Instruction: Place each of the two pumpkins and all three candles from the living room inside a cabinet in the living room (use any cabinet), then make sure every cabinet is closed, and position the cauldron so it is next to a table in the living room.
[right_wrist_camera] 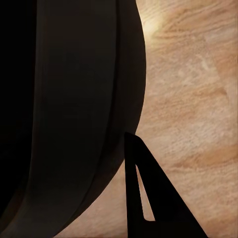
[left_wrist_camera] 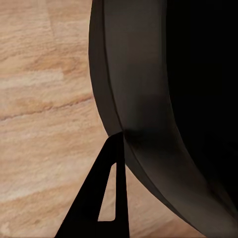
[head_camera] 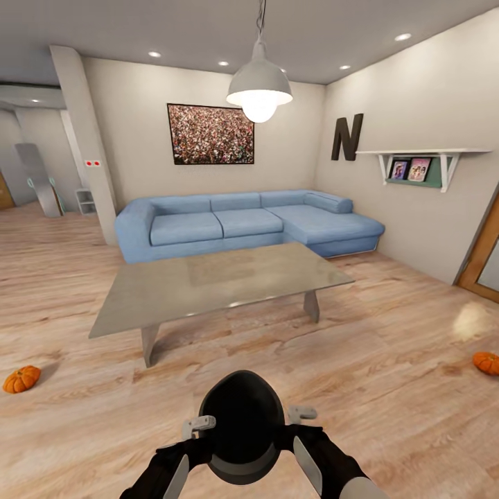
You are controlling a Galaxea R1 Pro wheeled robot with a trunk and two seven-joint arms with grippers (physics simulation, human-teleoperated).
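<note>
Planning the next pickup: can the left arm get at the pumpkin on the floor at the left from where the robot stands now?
Probably not. The left gripper sits tucked close to the trunk beside a black round body, and the pumpkin lies well off to the left across open wood floor. Nothing blocks the way; the base likely must drive closer.

The right-hand pumpkin (head_camera: pixel 487 362) is cut by the frame's right edge. The door (head_camera: pixel 484 258) there is cropped too. Photos on the shelf (head_camera: pixel 410 169) are too small to read.

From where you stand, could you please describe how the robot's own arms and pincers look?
Both arms are glossy black with pale grey panels along the forearms. The left pincer and right pincer are light grey in the head view; in the wrist views each finger is a dark slotted wedge.
</note>
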